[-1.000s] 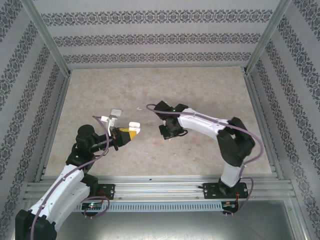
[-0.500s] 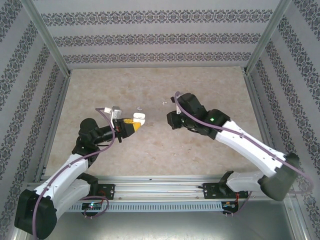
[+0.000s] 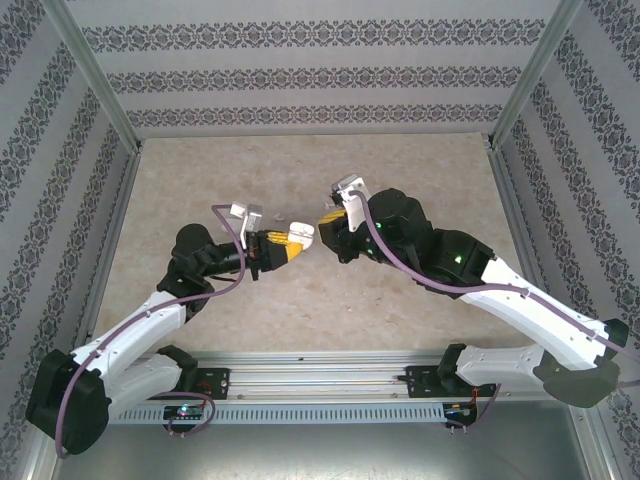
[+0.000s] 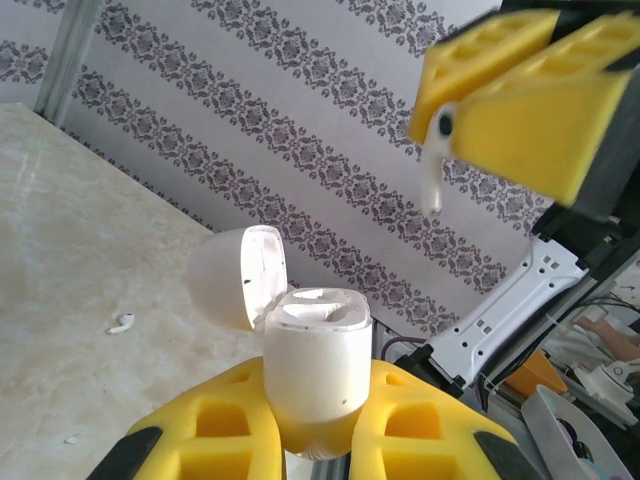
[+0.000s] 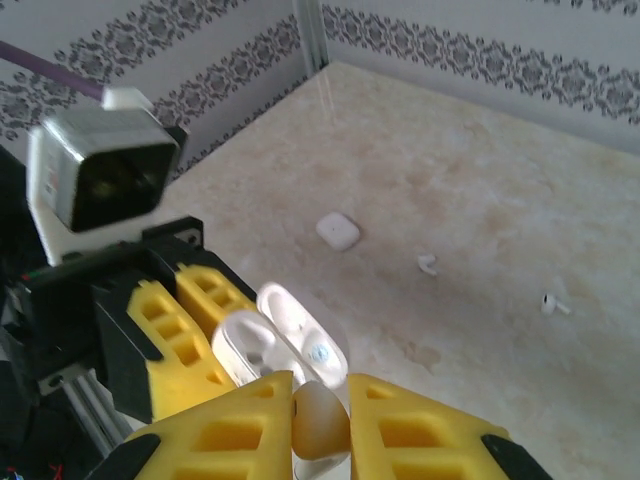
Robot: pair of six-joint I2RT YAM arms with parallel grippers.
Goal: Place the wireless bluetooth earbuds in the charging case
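- The left end effector [image 3: 291, 243] is shut tight on the lower body of the charging case [image 4: 315, 360]. It seems to hold the case off the counter [image 3: 400, 170]. The lid [image 4: 250, 275] is swung open and the mouth faces away from the fingers.
- The right end effector [image 5: 320, 382] is almost fully closed on 1 earbud [image 5: 320, 425]. In the left wrist view the stem of this earbud hangs out of the yellow fingers.
- Seen from the left wrist, the held earbud is above the case and to its right, near but with a clear gap. The stem runs about along the long axis of the case. I judge that the next move needs a short shift over the mouth, then a push along that axis.
- The right arm brings the earbud, and the left arm only presents the case.
- Beyond the case, on the counter, lie a tiny white piece [image 5: 428, 264] and a second tiny piece [image 5: 553, 303]. They look like loose earbuds, but they are too small to be sure. A small flat white pad [image 5: 338, 231] also lies there.
- The wells inside the case are hard to read, so I cannot tell if 1 is already filled.
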